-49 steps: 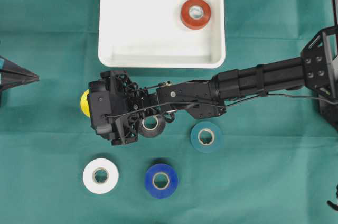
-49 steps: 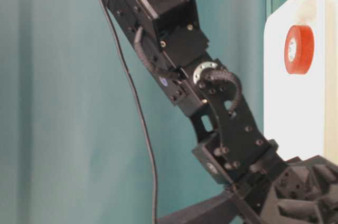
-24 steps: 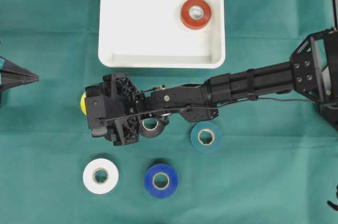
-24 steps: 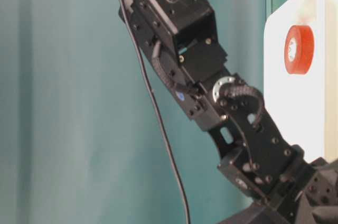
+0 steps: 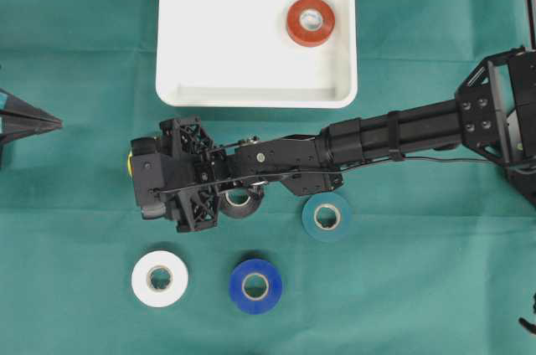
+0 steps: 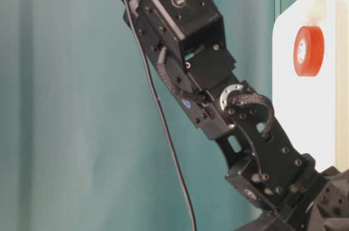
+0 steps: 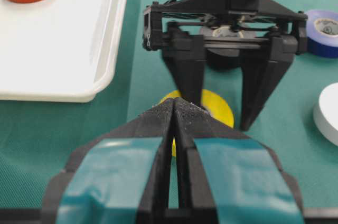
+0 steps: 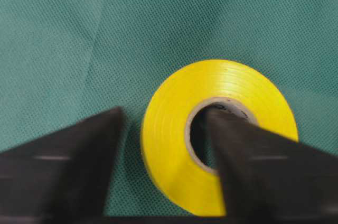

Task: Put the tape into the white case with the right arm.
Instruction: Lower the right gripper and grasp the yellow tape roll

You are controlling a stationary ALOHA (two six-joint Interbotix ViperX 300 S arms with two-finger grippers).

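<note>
A yellow tape (image 8: 169,129) lies flat on the green cloth below the lower left corner of the white case (image 5: 255,87); from overhead only a sliver of it (image 5: 131,162) shows under the wrist. My right gripper (image 8: 163,112) points down over it. One finger sits in the core and the other stands outside the roll with a strip of cloth between, so it is open. The left wrist view shows those fingers (image 7: 259,92) astride the yellow tape (image 7: 221,105). My left gripper (image 7: 174,105) is shut and empty at the left edge (image 5: 33,123).
A red tape (image 5: 311,21) lies in the case's far right corner. On the cloth are a dark roll (image 5: 239,198) partly under the right arm, a teal roll (image 5: 327,216), a blue roll (image 5: 255,285) and a white roll (image 5: 159,278).
The right arm has shifted slightly left and lower over the yellow tape, covering more of it. Its fingers have drawn closer together. The left gripper has not moved.
</note>
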